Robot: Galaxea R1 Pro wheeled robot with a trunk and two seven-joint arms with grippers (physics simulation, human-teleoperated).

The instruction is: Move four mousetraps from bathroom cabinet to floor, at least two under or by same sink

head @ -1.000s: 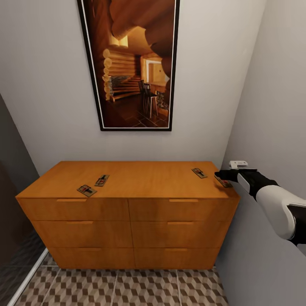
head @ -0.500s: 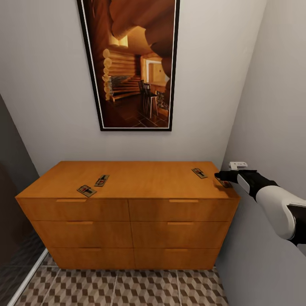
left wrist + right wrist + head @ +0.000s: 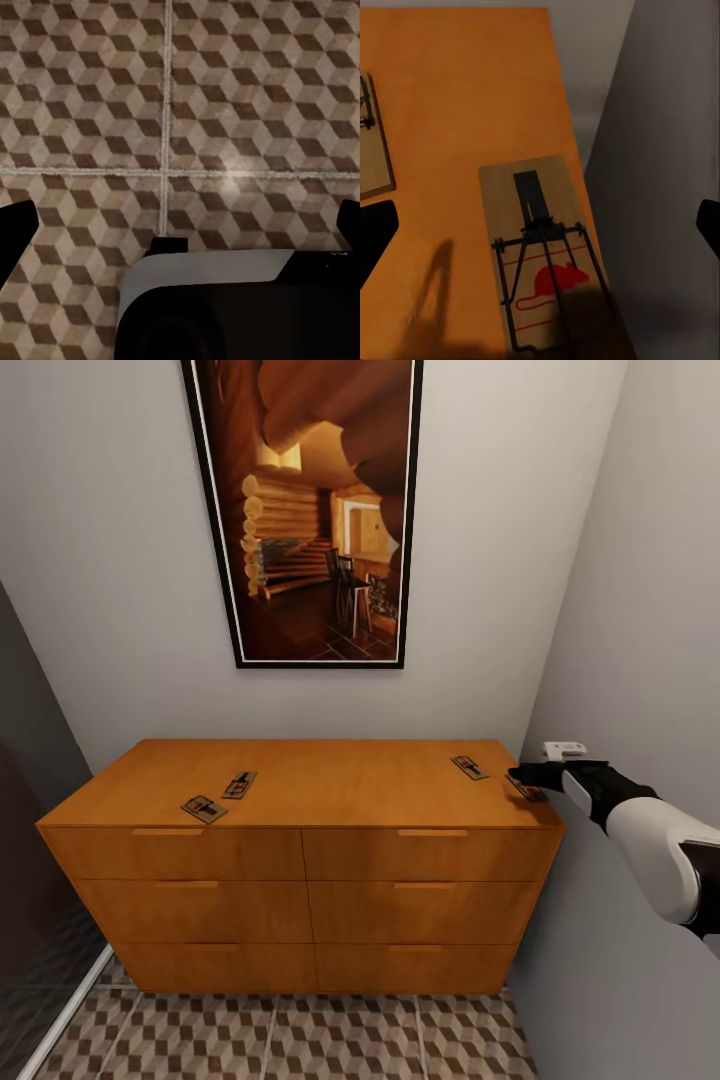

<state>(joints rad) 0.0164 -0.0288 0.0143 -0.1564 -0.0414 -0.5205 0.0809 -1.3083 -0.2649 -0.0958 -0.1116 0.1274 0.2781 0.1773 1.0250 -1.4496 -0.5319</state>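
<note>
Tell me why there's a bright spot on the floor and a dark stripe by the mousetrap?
In the left wrist view, the pale spot is light glinting off the patterned floor tile. In the right wrist view, the stripe is a soft shadow falling across the cabinet top beside the mousetrap, probably cast by the right pincer.

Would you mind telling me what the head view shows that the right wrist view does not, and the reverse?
Head view alone: the whole cabinet with its drawers, the two left mousetraps, the framed picture, the bathroom floor and the right gripper from outside.

Right wrist view alone: the red mouse print and wire of the edge mousetrap.

Shared: the cabinet top, that trap, its neighbour and the grey wall.
</note>
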